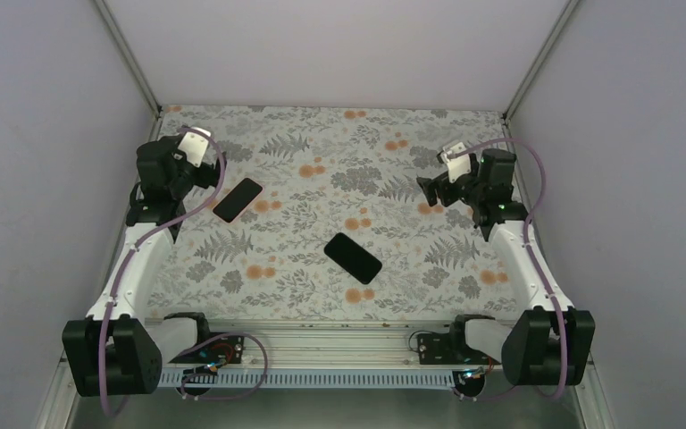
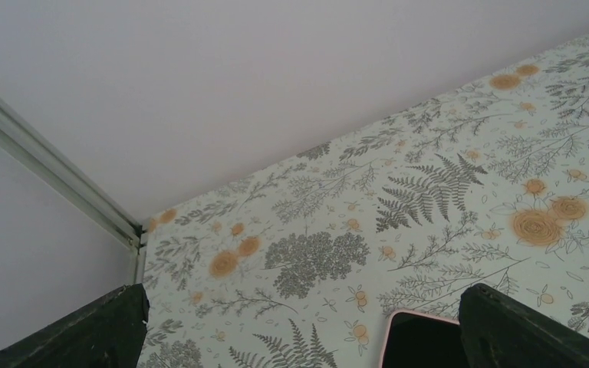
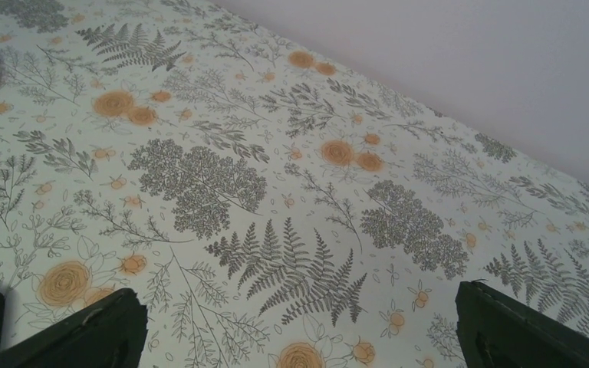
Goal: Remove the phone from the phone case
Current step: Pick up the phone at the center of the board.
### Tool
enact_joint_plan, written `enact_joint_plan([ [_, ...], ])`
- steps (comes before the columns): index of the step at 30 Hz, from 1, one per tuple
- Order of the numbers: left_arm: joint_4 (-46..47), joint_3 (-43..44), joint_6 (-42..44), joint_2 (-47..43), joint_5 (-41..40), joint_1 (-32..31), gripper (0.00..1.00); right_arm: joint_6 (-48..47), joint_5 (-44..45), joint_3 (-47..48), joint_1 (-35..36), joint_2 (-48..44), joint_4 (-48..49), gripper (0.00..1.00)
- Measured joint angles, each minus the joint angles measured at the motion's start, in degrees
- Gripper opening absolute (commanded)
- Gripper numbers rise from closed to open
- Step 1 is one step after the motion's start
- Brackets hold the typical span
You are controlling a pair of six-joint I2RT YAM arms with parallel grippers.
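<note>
One pink-rimmed phone case (image 1: 238, 199) just beside left claw (image 2: 307, 300), long axis slanting far-right. One black phone (image 1: 353, 258) well apart from right claw (image 3: 301, 296). Both claws spread, empty.

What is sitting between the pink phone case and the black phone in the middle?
Nothing. Only bare flowery table lies between the pink-edged case and the black phone; the top view shows it.

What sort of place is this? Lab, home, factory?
Probably a lab test booth: plain pale walls box in a table with a flower-print cover, and the left arm and right arm are bolted to a metal rail at its near edge.
</note>
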Motion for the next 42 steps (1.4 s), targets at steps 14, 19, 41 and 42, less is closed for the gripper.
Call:
enact_joint_plan([
  [14, -2.0, 0.7, 1.1, -1.9, 1.4, 0.0, 1.0, -0.1, 10.4, 4.0, 24.5, 4.4, -13.2, 1.0],
  [19, -4.6, 2.9, 2.6, -1.7, 2.3, 0.0, 1.0, 1.9, 13.2, 6.8, 34.1, 9.8, -18.2, 1.0],
  [41, -9.0, 4.2, 3.9, -0.2, 0.9, 0.0, 1.0, 4.6, 12.8, 10.5, 43.4, 32.3, -27.8, 1.0],
  [42, -9.0, 4.2, 3.9, 0.0, 0.7, 0.0, 1.0, 4.7, 13.2, 10.8, 43.6, 32.6, -28.1, 1.0],
])
